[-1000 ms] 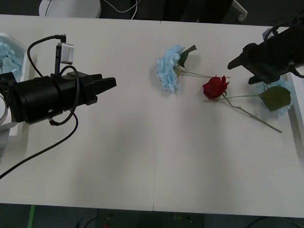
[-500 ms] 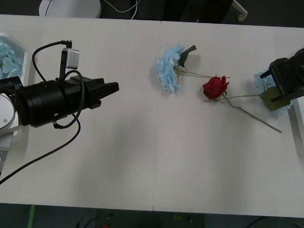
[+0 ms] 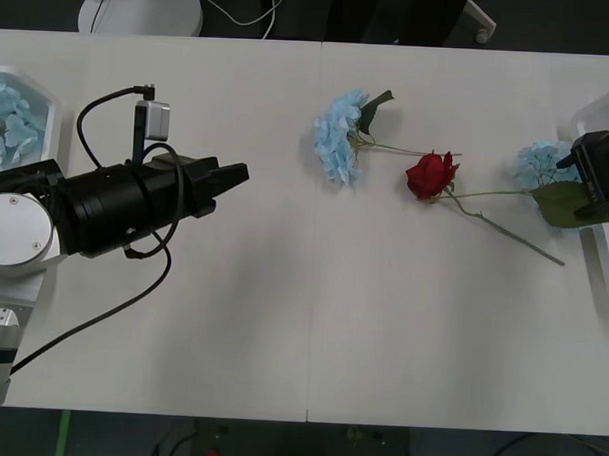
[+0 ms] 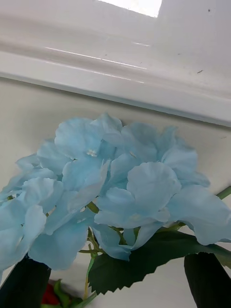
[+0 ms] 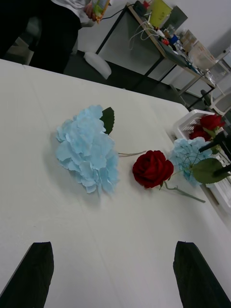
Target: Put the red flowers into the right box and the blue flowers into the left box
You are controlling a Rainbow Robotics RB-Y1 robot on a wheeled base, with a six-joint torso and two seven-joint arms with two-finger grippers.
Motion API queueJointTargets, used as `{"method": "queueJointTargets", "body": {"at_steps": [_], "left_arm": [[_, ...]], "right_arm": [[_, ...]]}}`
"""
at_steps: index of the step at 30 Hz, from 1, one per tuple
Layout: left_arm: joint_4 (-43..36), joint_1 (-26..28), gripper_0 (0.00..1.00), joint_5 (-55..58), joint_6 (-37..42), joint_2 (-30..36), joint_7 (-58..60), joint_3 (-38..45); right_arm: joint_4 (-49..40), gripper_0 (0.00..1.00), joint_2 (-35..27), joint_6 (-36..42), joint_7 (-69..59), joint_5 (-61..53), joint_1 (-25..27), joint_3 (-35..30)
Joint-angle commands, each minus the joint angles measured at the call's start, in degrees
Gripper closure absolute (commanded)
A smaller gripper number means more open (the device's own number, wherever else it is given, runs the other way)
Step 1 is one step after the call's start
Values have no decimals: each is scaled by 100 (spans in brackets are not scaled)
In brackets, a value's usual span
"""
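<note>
A red flower [image 3: 430, 175] lies right of the table's middle, its stem running right; the same red flower [image 5: 152, 168] faces my left wrist camera. One blue flower [image 3: 338, 135] lies just left of it, and a second blue flower [image 3: 539, 162] rests by the right box [image 3: 592, 106]. My right gripper [image 3: 578, 184] is open at the right edge, right beside that blue flower [image 4: 110, 178], whose leaf reaches between its fingers [image 4: 207, 279]. My left gripper [image 3: 231, 174] hovers open over the left half, pointing at the flowers. The left box [image 3: 47, 107] holds blue flowers [image 3: 6, 118].
Red roses [image 5: 210, 122] lie in the right box [image 5: 191, 121]. Bare table stretches between my left gripper [image 5: 113, 279] and the nearer blue flower [image 5: 89, 147]. The right box's rim [image 4: 120, 62] runs just right of the second blue flower. Desks and clutter stand beyond the table.
My right arm has moved to the right edge and down to the blue flower by the right box. My left arm has crept a little to the right.
</note>
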Motion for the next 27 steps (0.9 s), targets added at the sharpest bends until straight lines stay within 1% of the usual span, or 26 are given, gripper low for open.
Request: {"method": "queueJointTargets", "body": {"at_steps": [1, 3, 8, 16, 22, 27], "left_arm": [[-51, 113, 29, -29, -75, 205, -339, -69], [-51, 113, 28, -37, -75, 205, -348, -69], [-51, 121, 29, -116, -66, 205, -348, -78], [-60, 148, 29, -108, -66, 205, -357, -78], [-51, 183, 29, -213, -66, 205, -392, -78], [-51, 192, 29, -239, -66, 196, -392, -78]], "right_arm": [[-7, 17, 149, -98, 66, 175, 5, -123], [-7, 10, 245, -107, 49, 210, 5, -123], [-95, 4, 395, -63, 31, 228, -13, -123], [-191, 4, 702, -54, -74, 430, -39, -167], [-191, 4, 966, -239, -145, 940, -39, -378], [-191, 4, 1036, -274, -162, 1019, -30, -563]]}}
